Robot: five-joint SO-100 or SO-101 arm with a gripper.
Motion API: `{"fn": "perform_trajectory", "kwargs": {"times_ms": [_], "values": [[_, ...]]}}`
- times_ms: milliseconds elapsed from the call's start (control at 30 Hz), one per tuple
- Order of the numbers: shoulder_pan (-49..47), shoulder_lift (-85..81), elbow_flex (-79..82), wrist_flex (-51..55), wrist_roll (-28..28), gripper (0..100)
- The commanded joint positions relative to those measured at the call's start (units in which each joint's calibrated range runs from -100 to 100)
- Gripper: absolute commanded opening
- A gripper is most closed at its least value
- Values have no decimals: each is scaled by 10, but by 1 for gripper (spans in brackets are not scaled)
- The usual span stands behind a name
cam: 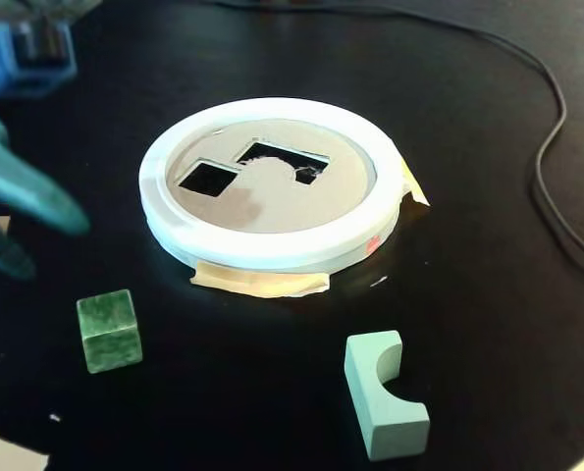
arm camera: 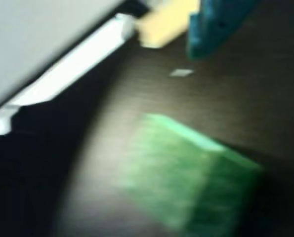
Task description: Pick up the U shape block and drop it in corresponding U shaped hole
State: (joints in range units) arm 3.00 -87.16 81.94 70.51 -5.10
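Fixed view: my jaws (cam: pixel 7 231) stand at the left edge, blurred, the two teal fingers spread apart with nothing between them. The U shape block (cam: pixel 382 394) lies on the dark tabletop (cam: pixel 488 294) at lower right of centre, well apart from my jaws, its notch facing right. Between us sits the darker green cube (cam: pixel 108 330), near my fingers and apart from them. Behind both, the white ring (cam: pixel 272 250) holds the tan disc (cam: pixel 282 201), with the U shaped hole (cam: pixel 282 160) at upper centre and the square cutout (cam: pixel 206 177) just left of it. Tape (cam: pixel 262 283) shows under the ring's front edge. A black cable (cam: pixel 557 186) runs down the right side. Nothing stands directly on the line from block to hole.

Wrist view: heavily blurred. A green cube (arm camera: pixel 186 177) fills the lower middle; I cannot tell its exact distance from me. A teal finger (arm camera: pixel 216 24) enters at top, beside a yellowish patch (arm camera: pixel 161 24). A white edge (arm camera: pixel 72 64) crosses the upper left. The U shape block and the hole are not seen here; only the fixed view shows them
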Motion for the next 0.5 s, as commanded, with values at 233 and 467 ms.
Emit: {"fn": "perform_trajectory", "kwargs": {"times_ms": [233,467], "values": [[-31,309,-410,-20,0,100],[-52,645,-674,-19,51,100]]}}
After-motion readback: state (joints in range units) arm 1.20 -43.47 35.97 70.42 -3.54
